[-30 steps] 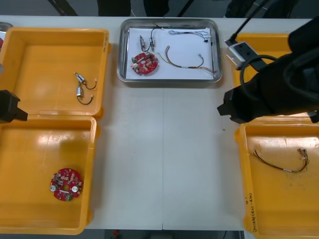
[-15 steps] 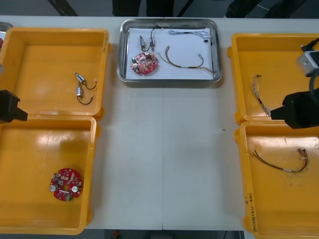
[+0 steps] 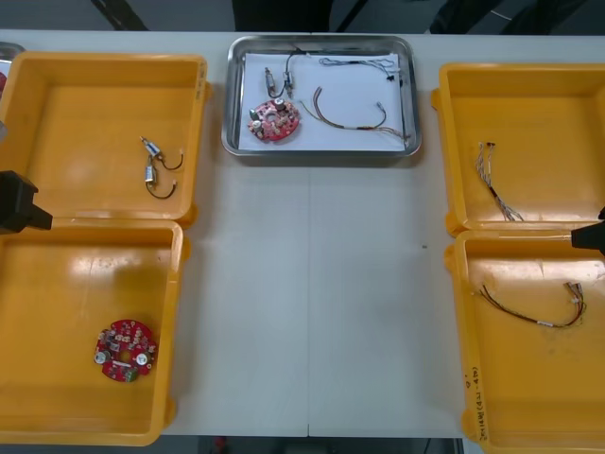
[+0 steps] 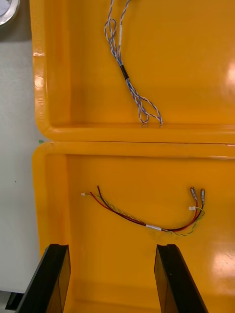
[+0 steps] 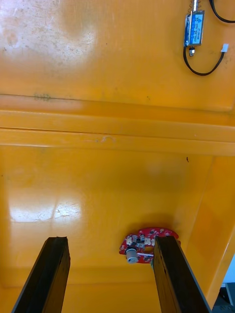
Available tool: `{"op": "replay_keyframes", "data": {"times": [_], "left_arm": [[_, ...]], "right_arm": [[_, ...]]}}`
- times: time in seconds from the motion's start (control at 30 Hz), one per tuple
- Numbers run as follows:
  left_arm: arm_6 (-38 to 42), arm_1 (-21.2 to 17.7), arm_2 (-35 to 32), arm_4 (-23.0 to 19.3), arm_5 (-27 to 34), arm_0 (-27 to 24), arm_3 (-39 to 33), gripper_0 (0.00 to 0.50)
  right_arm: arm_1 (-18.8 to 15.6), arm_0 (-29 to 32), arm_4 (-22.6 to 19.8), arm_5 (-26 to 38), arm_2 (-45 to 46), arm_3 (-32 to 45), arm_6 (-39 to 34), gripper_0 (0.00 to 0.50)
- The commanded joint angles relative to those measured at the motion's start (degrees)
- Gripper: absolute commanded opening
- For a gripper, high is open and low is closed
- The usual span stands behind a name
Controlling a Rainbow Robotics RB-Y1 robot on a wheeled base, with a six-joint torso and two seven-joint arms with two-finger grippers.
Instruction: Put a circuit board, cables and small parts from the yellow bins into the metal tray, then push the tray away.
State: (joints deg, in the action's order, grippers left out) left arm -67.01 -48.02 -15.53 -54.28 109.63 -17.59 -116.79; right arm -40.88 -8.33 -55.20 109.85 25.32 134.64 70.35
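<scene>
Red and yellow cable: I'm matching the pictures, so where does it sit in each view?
Front view: red and yellow cable, near right yellow bin.
Right wrist view: beyond the open right gripper.
Left wrist view: not in it.
Landmark: twisted blue and white cable.

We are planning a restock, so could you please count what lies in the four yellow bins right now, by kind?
Round red circuit board: 1
Twisted blue and white cable: 1
Red and yellow cable: 1
Small metal parts, each with a black lead: 2
Total: 5
</scene>
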Motion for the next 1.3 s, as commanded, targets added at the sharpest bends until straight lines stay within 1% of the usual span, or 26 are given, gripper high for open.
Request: {"op": "replay_keyframes", "data": {"times": [0.03,0.13,0.37,0.5,0.8,1.07,1.3], "left_arm": [[-4.8,-2.6,-1.79,-0.12,0.37,0.72,-1.6,0.5],[-4.8,-2.6,-1.79,-0.12,0.37,0.72,-1.6,0.5],[-4.8,-2.6,-1.79,-0.12,0.37,0.72,-1.6,0.5],[-4.8,-2.6,-1.79,-0.12,0.37,0.72,-1.6,0.5],[-4.8,-2.6,-1.79,-0.12,0.37,0.72,-1.6,0.5],[-4.8,-2.6,-1.79,-0.12,0.37,0.72,-1.6,0.5],[-4.8,-2.6,-1.79,-0.12,0.37,0.72,-1.6,0.5]], "right_arm": [[-2.18,3.06,2.03,0.15,2.46,1.68,4.8,0.5],[-2.27,4.55,3.26,0.15,2.46,0.62,5.67,0.5],[-2.89,6.49,3.43,0.15,2.63,-2.72,7.87,0.5],[-3.59,7.54,5.01,0.15,2.37,-4.39,9.1,0.5],[-5.61,7.45,4.75,0.15,2.28,-7.2,11.21,0.5],[-5.61,7.28,4.05,0.15,2.19,-7.55,11.04,0.5],[-5.61,7.36,4.4,0.15,2.1,-7.47,10.95,0.5]]}}
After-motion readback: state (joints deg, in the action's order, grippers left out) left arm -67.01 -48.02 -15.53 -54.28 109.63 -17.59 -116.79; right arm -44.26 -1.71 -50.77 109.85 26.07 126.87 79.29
